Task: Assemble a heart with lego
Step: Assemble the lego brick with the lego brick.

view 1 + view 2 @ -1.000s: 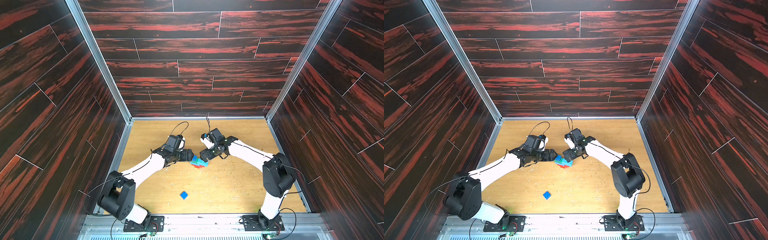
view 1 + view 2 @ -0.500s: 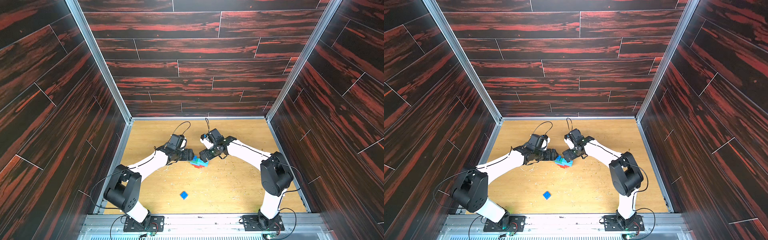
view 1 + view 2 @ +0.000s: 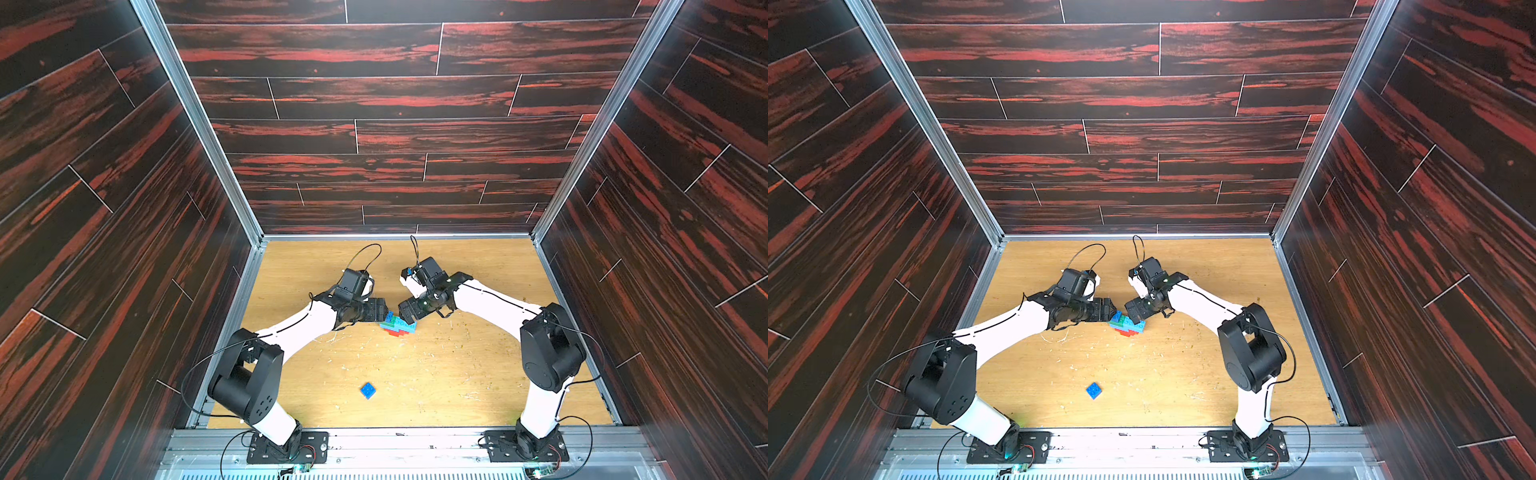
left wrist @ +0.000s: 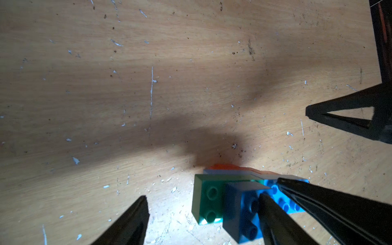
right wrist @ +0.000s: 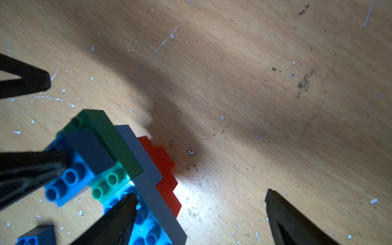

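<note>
Heart: the small stepped heart (image 3: 398,327) (image 3: 1128,327) of joined studded plastic bricks lay just below the frame's centre in both top views, on the tabletop between the two pincers. Red-orange steps formed its lower edge, then light blue, then green, with dark blue uppermost.
Top block: the seated brick (image 4: 239,212), dark blue, square and studded, sat midway along the long green brick (image 4: 209,201). Whether it was pressed fully home could not be told.
Left: the black left pincer (image 4: 203,196) stood open, one fingertip (image 4: 273,216) on the seated brick and the other out over bare wood. It gripped nothing.
Right: the black right pincer (image 5: 199,193) gaped wide, one fingertip (image 5: 121,216) on the light blue studs and the other clear of the red side. It held nothing.
Spare: the loose brick (image 3: 368,390), a second dark blue studded square, lay lower in the frame, well apart from the heart. It was probably the last piece to add.
Surface: the pale wooden tabletop (image 3: 478,374) was scuffed and flecked with chips.
Risk, sliding: with no grip on it, a one-sided push would likely skid or spin the heart.
Risk, splitting: off-centre pressure might pry a seam open, most likely at the seated brick.
Risk, collision: the pincers stood near each other, so a closing or swinging finger could strike the other.
Risk, fetching: going for the loose brick would leave the heart unsteadied.
</note>
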Controlling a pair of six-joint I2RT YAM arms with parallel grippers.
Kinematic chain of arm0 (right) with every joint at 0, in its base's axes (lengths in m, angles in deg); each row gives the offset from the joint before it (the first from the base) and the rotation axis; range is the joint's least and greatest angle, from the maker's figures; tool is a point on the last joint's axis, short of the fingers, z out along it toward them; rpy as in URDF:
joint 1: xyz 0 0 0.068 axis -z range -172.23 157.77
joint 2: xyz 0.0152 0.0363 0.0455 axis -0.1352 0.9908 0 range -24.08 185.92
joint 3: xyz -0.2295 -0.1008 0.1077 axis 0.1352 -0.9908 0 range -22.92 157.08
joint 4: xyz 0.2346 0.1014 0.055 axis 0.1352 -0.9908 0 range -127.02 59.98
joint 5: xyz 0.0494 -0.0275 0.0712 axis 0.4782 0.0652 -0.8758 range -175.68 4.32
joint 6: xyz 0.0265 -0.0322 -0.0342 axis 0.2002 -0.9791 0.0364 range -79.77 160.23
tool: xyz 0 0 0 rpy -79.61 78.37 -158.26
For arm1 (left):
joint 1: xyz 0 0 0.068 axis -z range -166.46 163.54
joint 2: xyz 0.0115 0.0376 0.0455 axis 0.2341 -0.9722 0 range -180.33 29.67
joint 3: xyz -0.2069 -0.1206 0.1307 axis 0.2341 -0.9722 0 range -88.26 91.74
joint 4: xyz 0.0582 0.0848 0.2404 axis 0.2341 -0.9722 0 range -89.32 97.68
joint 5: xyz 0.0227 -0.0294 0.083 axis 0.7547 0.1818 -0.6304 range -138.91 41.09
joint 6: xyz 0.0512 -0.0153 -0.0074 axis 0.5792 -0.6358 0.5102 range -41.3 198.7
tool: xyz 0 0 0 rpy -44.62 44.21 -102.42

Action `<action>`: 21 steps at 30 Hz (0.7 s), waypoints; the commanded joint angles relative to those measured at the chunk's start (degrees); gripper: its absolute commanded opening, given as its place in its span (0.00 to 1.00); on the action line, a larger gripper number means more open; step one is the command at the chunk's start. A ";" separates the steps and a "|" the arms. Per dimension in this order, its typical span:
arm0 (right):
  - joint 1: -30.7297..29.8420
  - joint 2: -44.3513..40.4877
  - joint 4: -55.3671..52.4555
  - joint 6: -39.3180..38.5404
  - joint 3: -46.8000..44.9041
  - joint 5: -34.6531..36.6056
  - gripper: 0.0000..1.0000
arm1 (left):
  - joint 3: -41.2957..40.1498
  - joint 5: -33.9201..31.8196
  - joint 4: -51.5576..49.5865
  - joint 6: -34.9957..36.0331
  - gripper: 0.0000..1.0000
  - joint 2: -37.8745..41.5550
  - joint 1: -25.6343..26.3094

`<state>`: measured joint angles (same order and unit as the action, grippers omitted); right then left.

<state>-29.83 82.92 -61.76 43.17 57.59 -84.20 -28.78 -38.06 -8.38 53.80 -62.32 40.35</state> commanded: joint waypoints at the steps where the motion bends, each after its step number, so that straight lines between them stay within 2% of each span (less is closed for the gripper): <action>1: 0.08 1.72 -1.09 0.11 -0.52 0.85 0.98 | -0.73 -3.38 -6.08 0.23 0.84 -0.13 0.09; 15: 0.06 -0.48 -0.29 -0.23 -4.44 3.21 0.98 | -3.41 -5.39 -8.14 -0.65 0.83 2.40 1.14; 21: 0.05 -0.58 0.06 -0.04 -4.91 2.98 0.98 | -2.71 -3.30 -9.01 -0.86 0.83 0.90 1.76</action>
<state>-29.86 82.17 -57.39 43.43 54.62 -83.50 -30.05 -40.25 -10.10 52.31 -60.35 41.81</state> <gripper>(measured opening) 0.983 0.834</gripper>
